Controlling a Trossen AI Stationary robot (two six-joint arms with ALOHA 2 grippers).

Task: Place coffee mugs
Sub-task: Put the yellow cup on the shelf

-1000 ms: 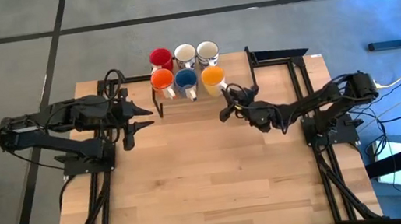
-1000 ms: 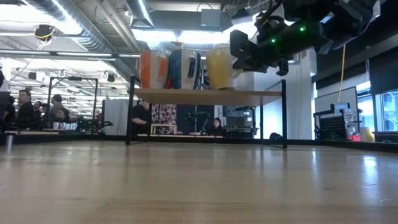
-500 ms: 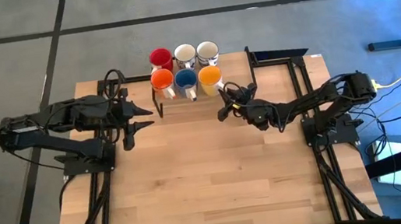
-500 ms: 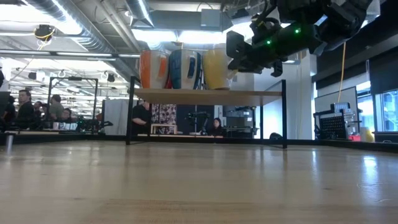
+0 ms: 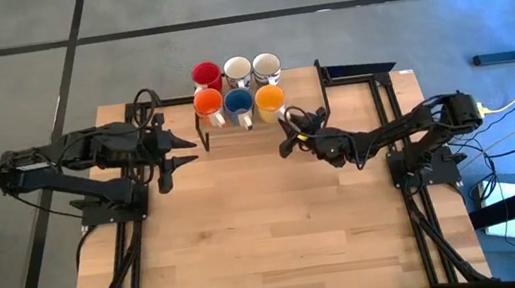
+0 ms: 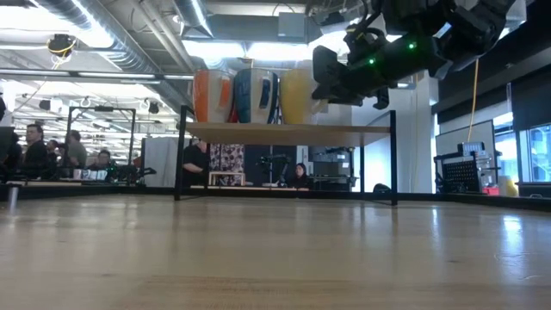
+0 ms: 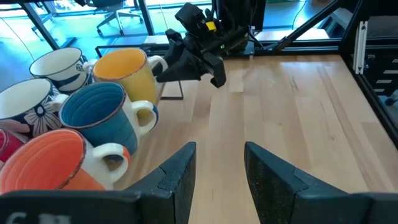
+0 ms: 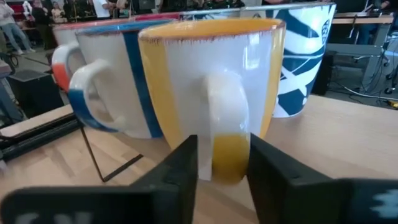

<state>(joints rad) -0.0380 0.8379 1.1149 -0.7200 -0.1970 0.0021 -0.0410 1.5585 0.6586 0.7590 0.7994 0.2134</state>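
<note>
Six mugs stand in two rows on a raised wooden shelf [image 5: 302, 89] at the table's far edge. The far row is red [image 5: 205, 75], white patterned [image 5: 237, 68] and white patterned [image 5: 266, 64]. The near row is orange-red [image 5: 207, 102], blue [image 5: 237, 101] and yellow-orange [image 5: 270, 97]. My right gripper [image 5: 287, 135] is at the yellow-orange mug [image 8: 205, 81], open around its handle. My left gripper [image 7: 217, 168] is open and hovers left of the shelf [image 5: 177, 160], touching nothing. My right gripper has the yellow-orange mug's handle [image 8: 225, 134] between its two open fingers [image 8: 180, 171], low on the loop. It reaches in roughly level from the table's near-right side. The mug stands upright, and its base appears to rest on the shelf board [image 6: 284, 130] beside the blue mug [image 6: 256, 95].
The shelf stands on thin black legs [image 6: 393, 155] above the table. The wide wooden table top [image 5: 270, 233] lies before it. Black frame rails [image 5: 390, 115] run along the right side. People sit in the room behind [image 6: 34, 146].
My right gripper has moved a little toward the table's left and far edge. The yellow-orange mug has gone with it, sliding along the shelf closer to the blue mug.
</note>
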